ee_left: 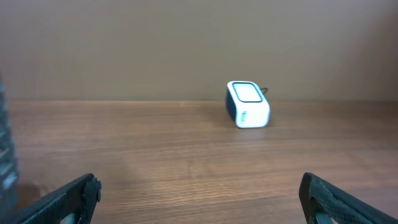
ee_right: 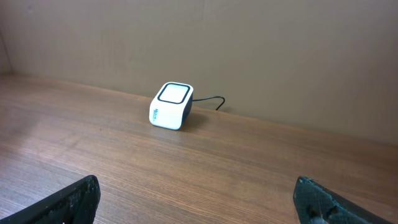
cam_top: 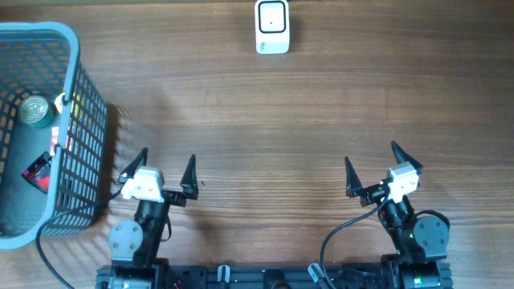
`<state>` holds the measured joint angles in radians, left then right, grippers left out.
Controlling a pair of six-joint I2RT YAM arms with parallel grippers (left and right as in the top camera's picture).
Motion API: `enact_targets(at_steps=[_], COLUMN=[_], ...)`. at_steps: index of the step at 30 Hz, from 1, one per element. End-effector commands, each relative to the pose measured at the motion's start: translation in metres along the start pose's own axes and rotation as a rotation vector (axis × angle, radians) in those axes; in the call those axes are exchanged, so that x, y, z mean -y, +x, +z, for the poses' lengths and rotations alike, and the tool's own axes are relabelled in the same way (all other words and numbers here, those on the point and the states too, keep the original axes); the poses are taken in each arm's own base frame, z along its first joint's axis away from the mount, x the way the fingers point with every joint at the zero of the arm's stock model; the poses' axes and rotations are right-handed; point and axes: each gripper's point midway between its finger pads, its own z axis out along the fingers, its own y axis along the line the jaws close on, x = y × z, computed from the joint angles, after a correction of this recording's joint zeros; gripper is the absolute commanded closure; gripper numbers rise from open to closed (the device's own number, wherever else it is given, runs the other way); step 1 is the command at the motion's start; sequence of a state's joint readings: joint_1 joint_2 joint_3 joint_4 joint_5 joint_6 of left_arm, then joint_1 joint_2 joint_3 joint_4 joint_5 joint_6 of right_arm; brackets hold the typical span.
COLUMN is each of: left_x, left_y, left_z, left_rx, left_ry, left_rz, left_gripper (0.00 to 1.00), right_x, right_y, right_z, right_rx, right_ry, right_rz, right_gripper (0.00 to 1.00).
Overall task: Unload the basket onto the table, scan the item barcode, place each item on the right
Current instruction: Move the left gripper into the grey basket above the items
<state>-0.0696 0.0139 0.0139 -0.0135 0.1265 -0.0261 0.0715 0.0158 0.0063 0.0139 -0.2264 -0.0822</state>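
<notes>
The white barcode scanner (cam_top: 273,26) with a dark-framed window stands at the table's far edge, also in the left wrist view (ee_left: 247,104) and the right wrist view (ee_right: 172,106). Items lie in the grey basket (cam_top: 83,148) at the left: a metal can (cam_top: 34,111) and a red and black packet (cam_top: 40,170). My left gripper (cam_top: 167,158) hangs open and empty near the front edge, just right of the basket. My right gripper (cam_top: 371,154) is open and empty at the front right. Both are far from the scanner.
The scanner's black cable (ee_right: 214,101) runs off behind it toward the wall. A dark cable (cam_top: 48,221) loops along the basket's front side. The basket's mesh wall (ee_left: 5,155) shows blurred at the left wrist view's left edge.
</notes>
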Motion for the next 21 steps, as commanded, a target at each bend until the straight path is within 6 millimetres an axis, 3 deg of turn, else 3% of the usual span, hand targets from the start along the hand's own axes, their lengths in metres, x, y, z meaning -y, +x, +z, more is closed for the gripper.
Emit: enact_targets(at_steps=[1,7,13,17,21], left_x=[0.014,0.016,0.013,-0.001,0.002], left_y=[-0.039,-0.072,-0.099,-0.132,-0.172], left_z=[-0.007,-0.004,0.022,0.036,0.042], left_rx=[0.061,0.017,-0.142,-0.303,-0.448], left_ry=[0.061,0.056,0.03,-0.069,-0.085], left_rz=[0.03,0.03,-0.004,-0.017,-0.032], left_gripper=[0.0,0.0,0.0,0.0,0.0], right_x=[0.002,0.002,0.002,0.002,0.002], right_y=[0.001,0.001,0.001,0.001,0.001], right_z=[0.0,0.0,0.0,0.0,0.0], right_rx=[-0.002,-0.002,-0.002,-0.002,-0.002], right_ry=[0.011,0.011,0.011,0.011,0.011], right_rz=[0.011,0.011,0.011,0.011,0.011], right_gripper=[0.0,0.0,0.0,0.0,0.0])
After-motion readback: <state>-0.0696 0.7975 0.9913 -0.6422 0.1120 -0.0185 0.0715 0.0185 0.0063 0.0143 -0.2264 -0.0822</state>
